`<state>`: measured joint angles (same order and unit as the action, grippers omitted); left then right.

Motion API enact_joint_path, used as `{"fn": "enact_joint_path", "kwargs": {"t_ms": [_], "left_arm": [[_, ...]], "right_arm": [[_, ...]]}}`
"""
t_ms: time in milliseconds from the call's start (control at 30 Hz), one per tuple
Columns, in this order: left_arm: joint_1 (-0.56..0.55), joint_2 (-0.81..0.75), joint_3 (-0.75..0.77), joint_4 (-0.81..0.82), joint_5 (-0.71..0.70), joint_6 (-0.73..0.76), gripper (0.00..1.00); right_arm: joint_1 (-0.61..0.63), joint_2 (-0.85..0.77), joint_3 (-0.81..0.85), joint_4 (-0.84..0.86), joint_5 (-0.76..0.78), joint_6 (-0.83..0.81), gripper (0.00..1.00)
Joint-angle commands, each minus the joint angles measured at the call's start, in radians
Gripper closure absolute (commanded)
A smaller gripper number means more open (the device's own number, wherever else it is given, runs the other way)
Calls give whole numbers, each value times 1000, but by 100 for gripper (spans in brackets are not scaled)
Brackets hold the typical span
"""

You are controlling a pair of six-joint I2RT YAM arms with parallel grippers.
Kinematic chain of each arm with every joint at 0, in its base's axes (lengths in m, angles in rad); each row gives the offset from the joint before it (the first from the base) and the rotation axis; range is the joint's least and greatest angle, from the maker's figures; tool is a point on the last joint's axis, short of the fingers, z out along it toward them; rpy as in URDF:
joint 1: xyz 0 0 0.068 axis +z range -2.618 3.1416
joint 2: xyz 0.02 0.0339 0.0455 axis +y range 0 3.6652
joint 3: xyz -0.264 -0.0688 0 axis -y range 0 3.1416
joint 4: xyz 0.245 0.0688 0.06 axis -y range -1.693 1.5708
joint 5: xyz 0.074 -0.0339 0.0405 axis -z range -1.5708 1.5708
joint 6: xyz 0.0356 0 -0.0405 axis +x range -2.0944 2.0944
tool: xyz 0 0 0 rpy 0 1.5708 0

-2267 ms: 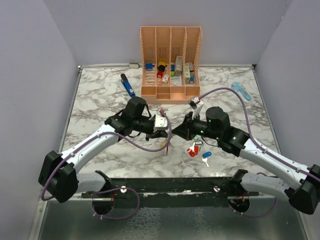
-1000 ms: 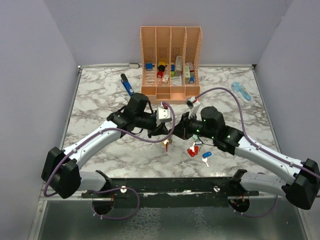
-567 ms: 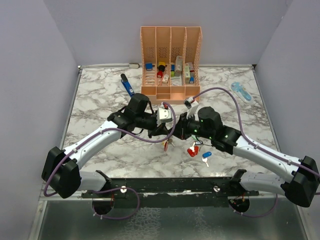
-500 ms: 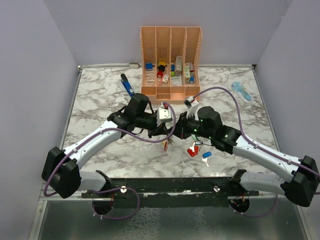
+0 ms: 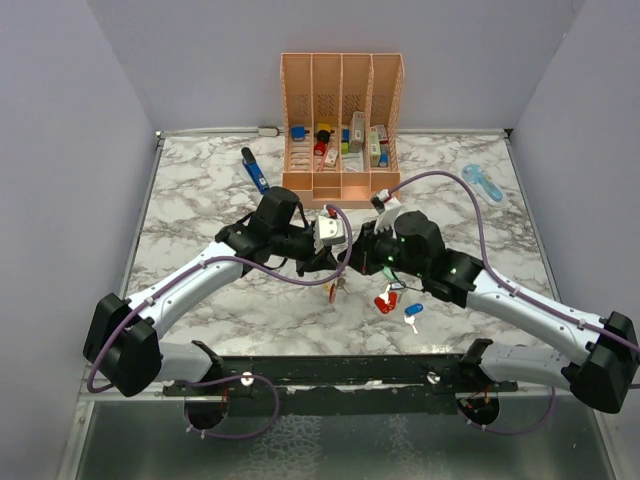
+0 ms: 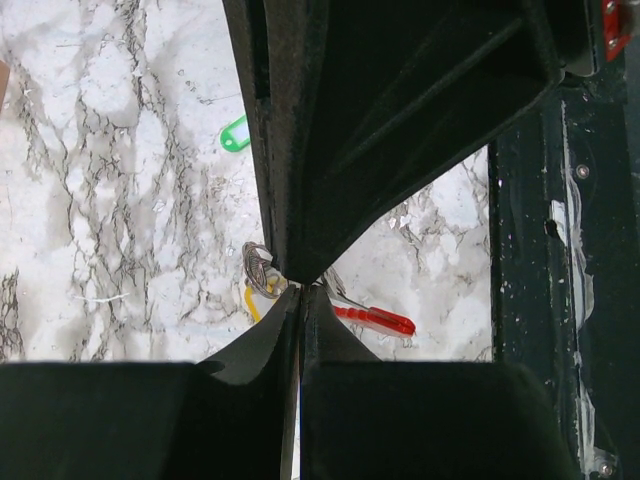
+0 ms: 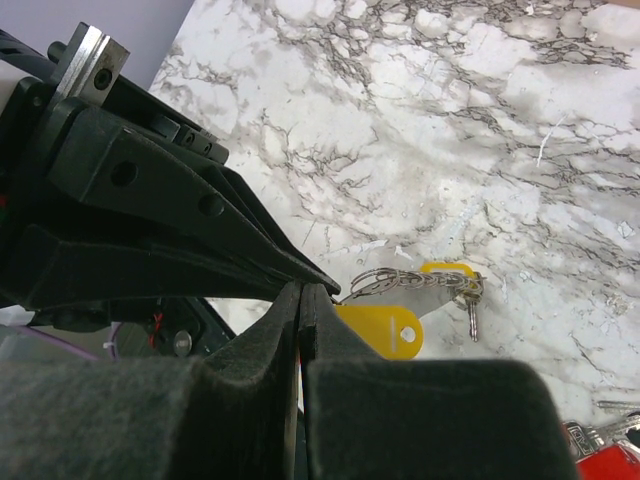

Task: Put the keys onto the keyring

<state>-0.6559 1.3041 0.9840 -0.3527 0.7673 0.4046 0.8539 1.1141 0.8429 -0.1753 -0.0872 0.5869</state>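
"Keyring [image 5: 335,290] first. Where was it?" asked Mia.

"It was over the middle of the surface [image 5: 200,210], just under the spot where the two tools met," said Tom.

"Who had it?"

"The left tool [image 6: 298,295] did. Its fingers were squeezed tight on it, and the little ring and chain stuck out right at the tips. A small key [image 7: 472,312] was at the far end of the chain."

"And the right tool [image 7: 301,297]?"

"Its fingers were pressed together too, tip to tip with the left tool. A yellow tag [image 7: 375,325] touched its side, just under the chain. I could not tell if it pinched the tag or nothing at all."

"Were there more keys?"

"Yes. A red key [image 5: 385,303] and a blue key [image 5: 413,312] lay on the surface, just beside each other, under the right arm. They were apart from the keyring. A green tag [image 6: 235,133] lay near them."

"What else was there?"

"An orange rack [image 5: 342,125] stood at the back, with small things in its slots. A blue pen [image 5: 256,170] lay just left of it. A pale blue gadget [image 5: 483,183] lay well apart, at the back right."
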Motion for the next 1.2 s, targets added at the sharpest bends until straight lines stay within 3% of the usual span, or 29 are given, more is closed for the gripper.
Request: {"fn": "enact_joint_path", "kwargs": {"t_ms": [0, 1167], "left_arm": [[-5, -5, 31, 16, -12, -14, 100], [-8, -8, 58, 5, 1, -61, 100]], "right_arm": [[14, -17, 26, -14, 33, 1, 99], [48, -11, 12, -16, 132, -6, 99]]}}
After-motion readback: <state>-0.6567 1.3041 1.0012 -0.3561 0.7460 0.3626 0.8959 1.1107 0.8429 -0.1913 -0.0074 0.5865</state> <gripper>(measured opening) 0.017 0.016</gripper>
